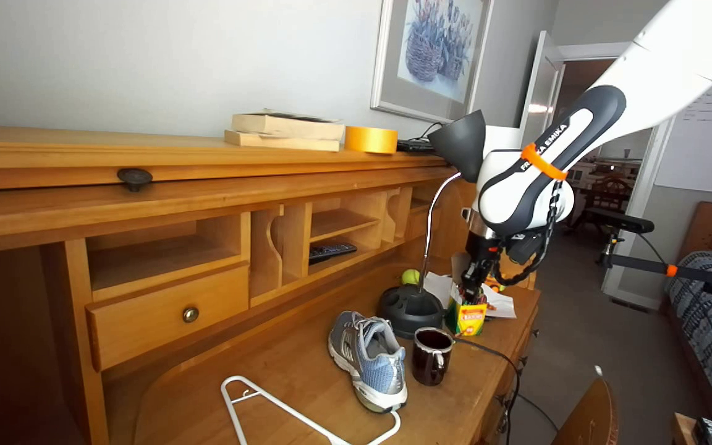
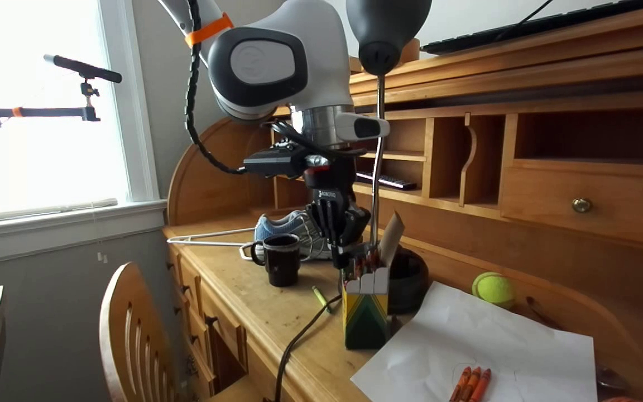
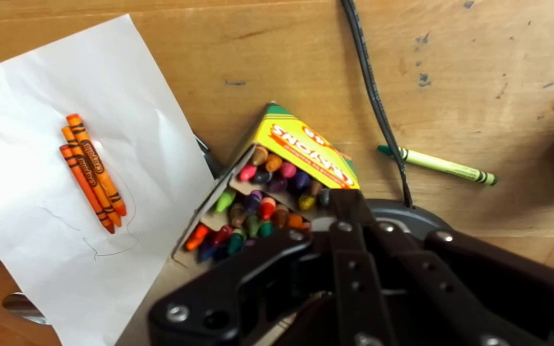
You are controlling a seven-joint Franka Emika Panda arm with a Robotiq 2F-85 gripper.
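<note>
My gripper looks shut, its dark fingertips together at the rim of a yellow and green crayon box. I see nothing between the fingertips. The box stands open and upright, with several colored crayons inside. In both exterior views the gripper points down at the box. A light green crayon lies on the desk, partly under a black cable. Three orange-toned crayons lie on a white paper; the crayons also show in an exterior view.
A black desk lamp stands close beside the gripper and box. A dark mug, a grey-blue shoe and a white hanger are on the desk. A tennis ball lies behind the paper. A wooden chair stands in front.
</note>
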